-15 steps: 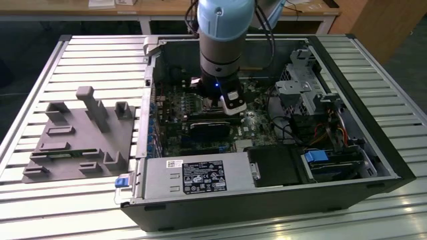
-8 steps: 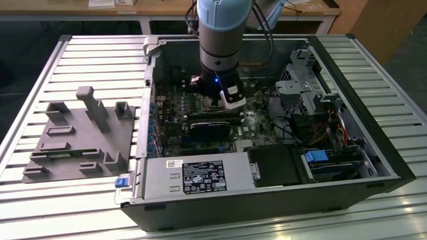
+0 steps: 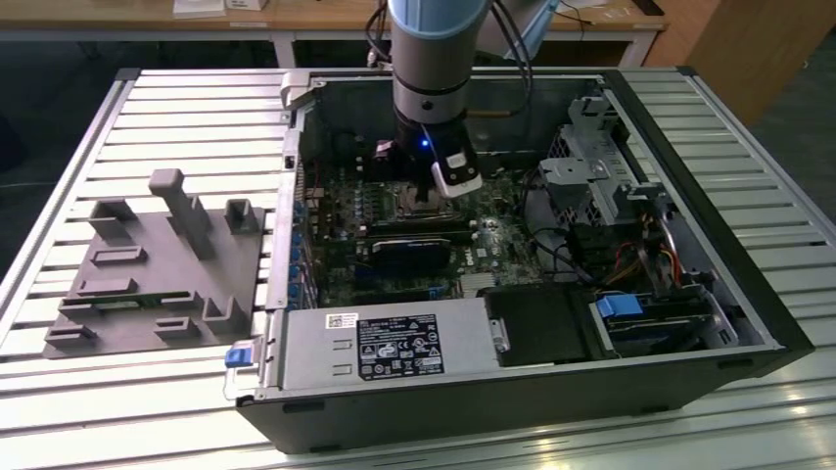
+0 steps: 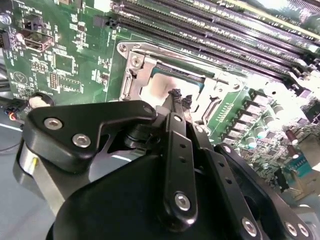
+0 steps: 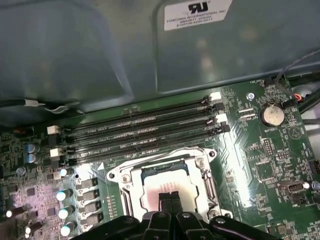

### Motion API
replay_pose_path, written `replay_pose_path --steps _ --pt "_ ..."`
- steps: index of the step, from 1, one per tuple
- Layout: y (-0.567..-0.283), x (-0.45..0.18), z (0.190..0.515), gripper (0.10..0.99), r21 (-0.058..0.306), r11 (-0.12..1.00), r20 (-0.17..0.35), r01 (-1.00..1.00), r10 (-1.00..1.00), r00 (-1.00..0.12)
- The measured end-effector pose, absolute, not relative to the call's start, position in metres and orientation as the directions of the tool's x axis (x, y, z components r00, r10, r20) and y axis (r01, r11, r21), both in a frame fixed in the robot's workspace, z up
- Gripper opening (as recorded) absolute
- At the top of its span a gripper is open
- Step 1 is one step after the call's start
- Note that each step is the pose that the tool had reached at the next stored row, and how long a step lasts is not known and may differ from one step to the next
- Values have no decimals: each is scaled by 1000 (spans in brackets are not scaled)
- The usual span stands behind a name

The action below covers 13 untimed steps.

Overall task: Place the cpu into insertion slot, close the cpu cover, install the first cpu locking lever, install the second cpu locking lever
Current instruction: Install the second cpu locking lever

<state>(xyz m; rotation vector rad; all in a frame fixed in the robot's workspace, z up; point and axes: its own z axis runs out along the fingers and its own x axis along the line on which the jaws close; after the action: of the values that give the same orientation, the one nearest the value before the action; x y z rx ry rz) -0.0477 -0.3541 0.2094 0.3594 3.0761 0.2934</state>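
The insertion slot [image 5: 124, 196] sits on the green board just below the long memory slots. The cpu [image 5: 150, 192], pale silver-grey, lies inside it. The cpu cover [image 5: 206, 176], a thin silvery frame, lies flat around the chip. My gripper [image 5: 169, 196] is shut, its two black fingertips pressed together with nothing between them, right over the chip's near edge. In the second wrist view the gripper [image 4: 177, 94] points down at the cpu [image 4: 159, 90] inside the insertion slot [image 4: 134, 75]. In the exterior view the gripper [image 3: 425, 194] reaches down into the open computer case.
Several black memory slots [image 5: 140, 132] run beside the socket, with the case wall [image 5: 100, 50] behind them. A coin battery [image 5: 272, 116] and capacitors [image 5: 65, 195] flank it. A power supply [image 3: 379, 343], drive cage [image 3: 588, 166] and cables crowd the case. A grey fixture [image 3: 151, 264] lies outside.
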Motion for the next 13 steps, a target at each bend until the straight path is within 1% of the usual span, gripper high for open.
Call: replay_pose_path --steps 7,13 --pt "-354 -48 219 102 188 956 -9 226 231 -973" --pt "-354 -48 220 102 188 956 -9 226 231 -973"
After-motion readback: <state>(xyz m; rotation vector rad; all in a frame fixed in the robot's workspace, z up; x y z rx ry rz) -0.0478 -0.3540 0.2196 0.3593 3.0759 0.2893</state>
